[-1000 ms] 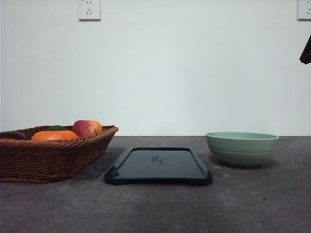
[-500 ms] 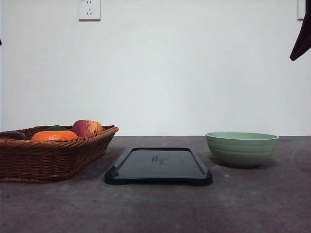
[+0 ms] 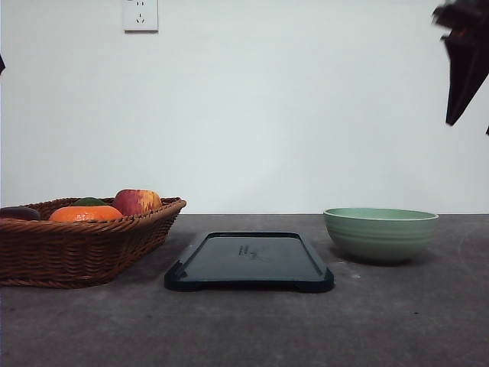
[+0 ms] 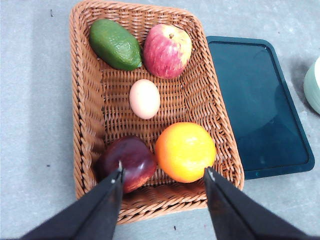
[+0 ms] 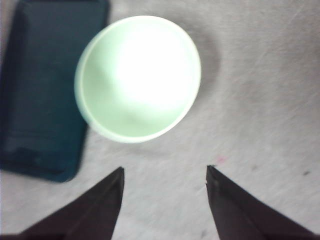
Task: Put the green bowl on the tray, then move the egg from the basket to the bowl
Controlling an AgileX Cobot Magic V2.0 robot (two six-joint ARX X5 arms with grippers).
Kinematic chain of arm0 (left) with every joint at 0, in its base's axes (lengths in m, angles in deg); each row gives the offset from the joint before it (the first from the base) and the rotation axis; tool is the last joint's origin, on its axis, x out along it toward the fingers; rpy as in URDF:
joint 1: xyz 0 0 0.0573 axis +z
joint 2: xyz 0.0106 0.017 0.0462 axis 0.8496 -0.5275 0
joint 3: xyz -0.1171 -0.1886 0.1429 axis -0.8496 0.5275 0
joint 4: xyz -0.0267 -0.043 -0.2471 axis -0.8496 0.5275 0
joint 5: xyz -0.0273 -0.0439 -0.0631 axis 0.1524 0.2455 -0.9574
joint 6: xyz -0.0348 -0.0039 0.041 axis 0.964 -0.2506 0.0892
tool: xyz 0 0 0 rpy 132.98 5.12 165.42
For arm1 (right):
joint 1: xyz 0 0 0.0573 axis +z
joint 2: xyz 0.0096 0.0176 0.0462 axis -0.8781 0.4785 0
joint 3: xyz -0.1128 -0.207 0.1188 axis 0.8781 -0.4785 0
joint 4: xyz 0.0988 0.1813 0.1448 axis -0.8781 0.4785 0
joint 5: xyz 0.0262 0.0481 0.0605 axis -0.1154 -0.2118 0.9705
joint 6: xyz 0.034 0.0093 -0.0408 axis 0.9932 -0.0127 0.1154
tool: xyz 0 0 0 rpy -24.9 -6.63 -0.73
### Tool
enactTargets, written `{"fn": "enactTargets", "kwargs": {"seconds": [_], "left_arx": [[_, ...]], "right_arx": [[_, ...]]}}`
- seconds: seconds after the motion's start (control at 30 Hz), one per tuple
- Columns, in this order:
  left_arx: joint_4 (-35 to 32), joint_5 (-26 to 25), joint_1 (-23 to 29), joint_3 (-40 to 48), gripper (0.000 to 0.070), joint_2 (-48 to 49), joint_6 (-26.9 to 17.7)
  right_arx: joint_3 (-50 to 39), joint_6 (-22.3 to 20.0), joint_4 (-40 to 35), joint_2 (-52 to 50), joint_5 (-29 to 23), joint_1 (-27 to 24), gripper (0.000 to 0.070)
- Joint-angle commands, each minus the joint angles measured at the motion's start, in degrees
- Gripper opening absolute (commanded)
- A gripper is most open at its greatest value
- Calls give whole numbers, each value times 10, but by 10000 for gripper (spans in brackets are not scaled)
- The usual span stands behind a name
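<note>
Overhead, right gripper point(image 5: 164, 177) hangs wide open, empty, green bowl point(image 5: 138, 77) at its 12 o'clock (grasp setup); tray point(image 3: 249, 261) bare.

A plain white wall point(image 3: 290, 115) fills the background, evenly lit. A white power socket point(image 3: 140, 14) sits high on it. Below, a dark grey, faintly mottled tabletop point(image 3: 252, 329) meets the wall in a straight horizontal line.
</note>
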Motion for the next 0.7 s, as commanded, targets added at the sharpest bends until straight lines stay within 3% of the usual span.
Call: {"fn": "enactTargets", "kwargs": {"seconds": [0.0, 0.4, 0.67], "left_arx": [[-7, -3, -1, -14, 321, -3, 4], [-8, -3, -1, -14, 321, -3, 4], [-17, -3, -1, -14, 321, -3, 6]], "right_arx": [[29, -12, 2, 33, -1, 1, 325], [120, -28, -11, 185, -4, 1, 324], [126, -31, -39, 253, -29, 1, 324]]}}
